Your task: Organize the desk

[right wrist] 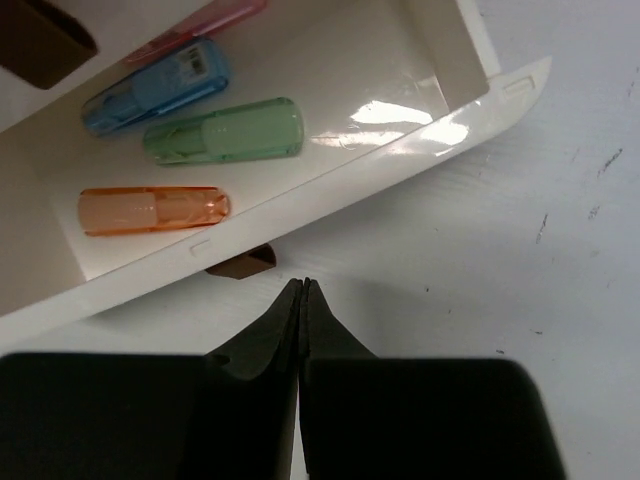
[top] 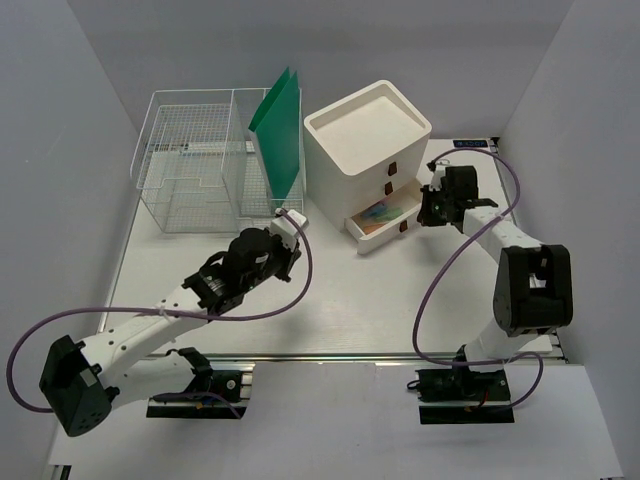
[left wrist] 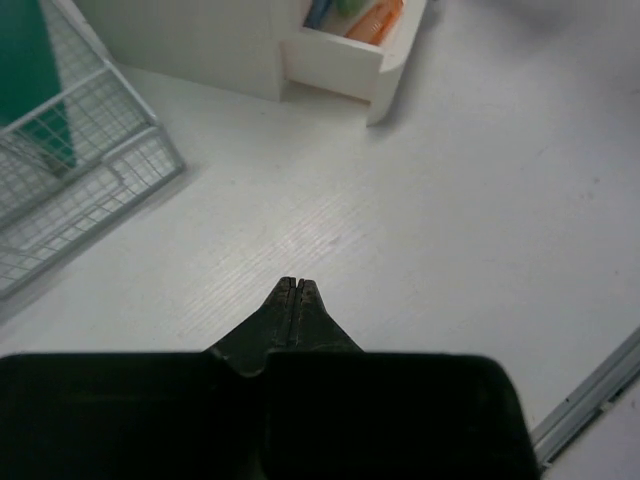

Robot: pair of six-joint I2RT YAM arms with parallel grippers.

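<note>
The white desk (top: 350, 300) carries a white three-drawer box (top: 368, 140) whose bottom drawer (top: 380, 222) is pulled out. Inside that drawer (right wrist: 330, 100) lie an orange case (right wrist: 150, 210), a green case (right wrist: 225, 132), a blue case (right wrist: 155, 85) and a pink one (right wrist: 200, 25). My right gripper (right wrist: 303, 284) is shut and empty, its tips on the desk side of the drawer front, just right of the brown handle (right wrist: 240, 263). My left gripper (left wrist: 293, 282) is shut on nothing and hangs over the bare desk (left wrist: 450, 230), left of the open drawer (left wrist: 345, 50).
A wire basket (top: 195, 160) stands at the back left with a green folder (top: 280, 130) upright in its right section. Its corner (left wrist: 80, 170) lies just behind my left gripper. A metal rail (top: 330, 357) runs along the near edge.
</note>
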